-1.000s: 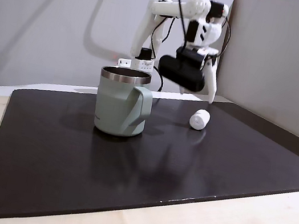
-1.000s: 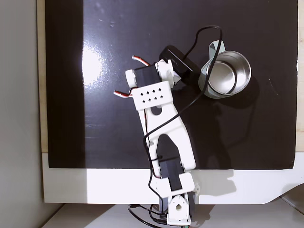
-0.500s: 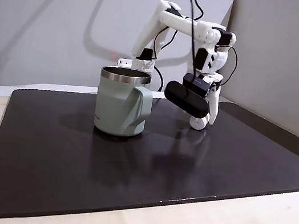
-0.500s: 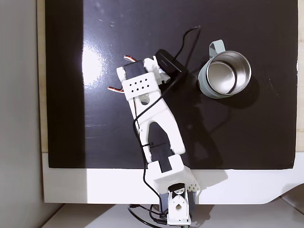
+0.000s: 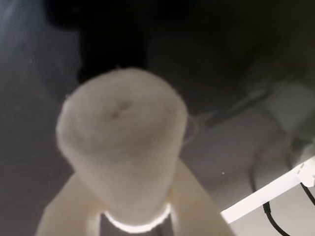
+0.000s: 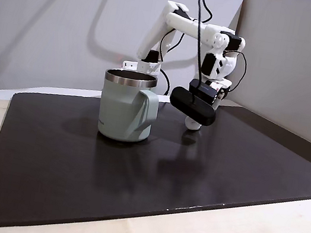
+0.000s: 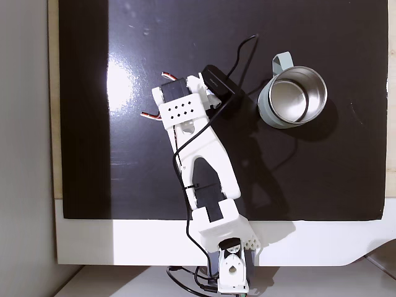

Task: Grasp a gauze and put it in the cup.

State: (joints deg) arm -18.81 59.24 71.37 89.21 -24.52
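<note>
Gauze: white roll [image 5: 122, 142] at centre-left of the wrist view, end-on to the lens, seated between the two pale fingers [image 5: 197, 206] that rise from the bottom edge; in the side fixed view a white bit [image 6: 192, 123] shows low at the arm's tip, right of centre
Gripper: [image 5: 133, 216] fingers lie against both sides of the roll, so it looks clamped on the gauze
Cup: green mug [image 6: 127, 107] left of centre in the side fixed view, upper right [image 7: 292, 97] in the top-down one, mouth open, handle toward the arm
Mat: black sheet [image 6: 132, 179] under both
Step in hand: lifting the roll clear, by my reading
Doing it well: keep the squeeze steady, since soft fabric may slip; rise above the steel rim before swinging over; clear the handle; release only when centred over the mouth
</note>
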